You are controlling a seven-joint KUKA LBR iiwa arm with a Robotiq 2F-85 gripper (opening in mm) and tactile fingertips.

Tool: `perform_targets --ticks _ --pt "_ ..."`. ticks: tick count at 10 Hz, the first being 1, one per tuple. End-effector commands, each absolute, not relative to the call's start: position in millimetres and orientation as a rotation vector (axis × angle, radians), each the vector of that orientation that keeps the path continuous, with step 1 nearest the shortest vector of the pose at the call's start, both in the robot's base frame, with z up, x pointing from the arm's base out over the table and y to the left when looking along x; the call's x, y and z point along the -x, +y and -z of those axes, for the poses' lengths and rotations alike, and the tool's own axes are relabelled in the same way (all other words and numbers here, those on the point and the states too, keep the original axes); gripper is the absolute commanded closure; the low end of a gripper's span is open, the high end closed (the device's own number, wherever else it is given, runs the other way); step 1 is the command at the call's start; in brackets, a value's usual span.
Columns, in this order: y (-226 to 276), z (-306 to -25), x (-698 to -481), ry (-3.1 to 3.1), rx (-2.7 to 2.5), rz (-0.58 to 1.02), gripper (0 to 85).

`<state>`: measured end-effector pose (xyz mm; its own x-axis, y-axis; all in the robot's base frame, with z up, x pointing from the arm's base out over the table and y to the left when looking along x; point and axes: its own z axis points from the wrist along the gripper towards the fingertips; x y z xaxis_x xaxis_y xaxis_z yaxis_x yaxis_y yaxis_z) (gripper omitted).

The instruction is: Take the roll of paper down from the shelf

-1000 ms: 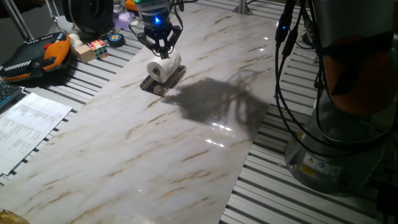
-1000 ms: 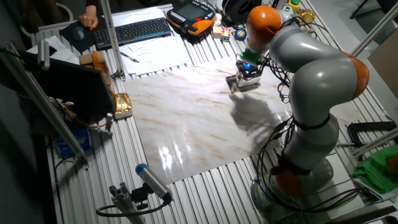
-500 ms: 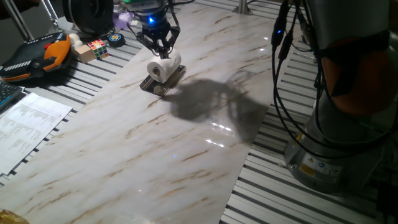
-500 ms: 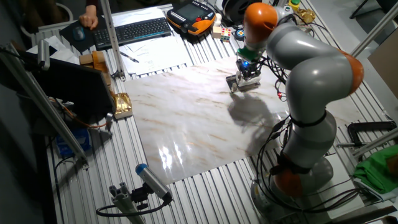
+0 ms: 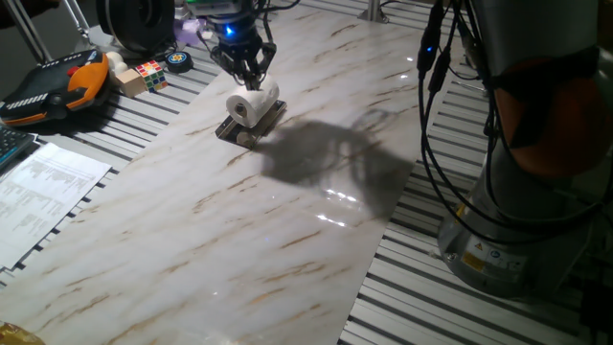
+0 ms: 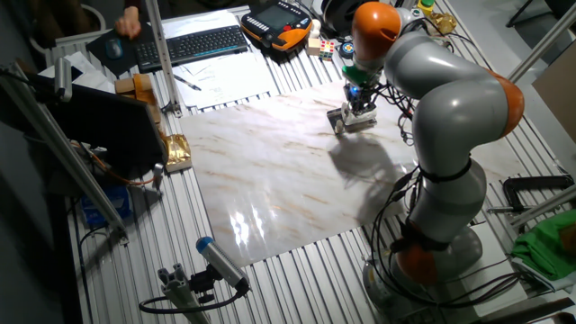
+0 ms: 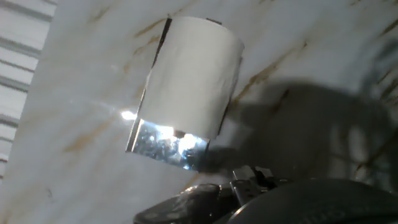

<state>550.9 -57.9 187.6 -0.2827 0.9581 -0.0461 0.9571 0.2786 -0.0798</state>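
The roll of paper [image 5: 253,103] lies on its side on the shelf [image 5: 247,127], near the far end of the marble table [image 5: 287,220]. The gripper [image 5: 241,73] hangs directly above the roll, fingers shut and pointed down; nothing is gripped.

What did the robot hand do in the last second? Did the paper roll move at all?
The gripper stayed where it was, just above the roll of paper. It has not taken hold of anything. The roll stayed lying on the shelf, which did not move either.
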Motion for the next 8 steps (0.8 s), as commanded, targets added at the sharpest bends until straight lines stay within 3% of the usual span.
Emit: perform_targets --ticks 1,8 --pt "-64.4 -186.6 -553.6 -2.391 2.011 -0.129 84.3" --pt "-66.5 -181.2 -560.8 -2.402 2.088 -0.094 84.3"
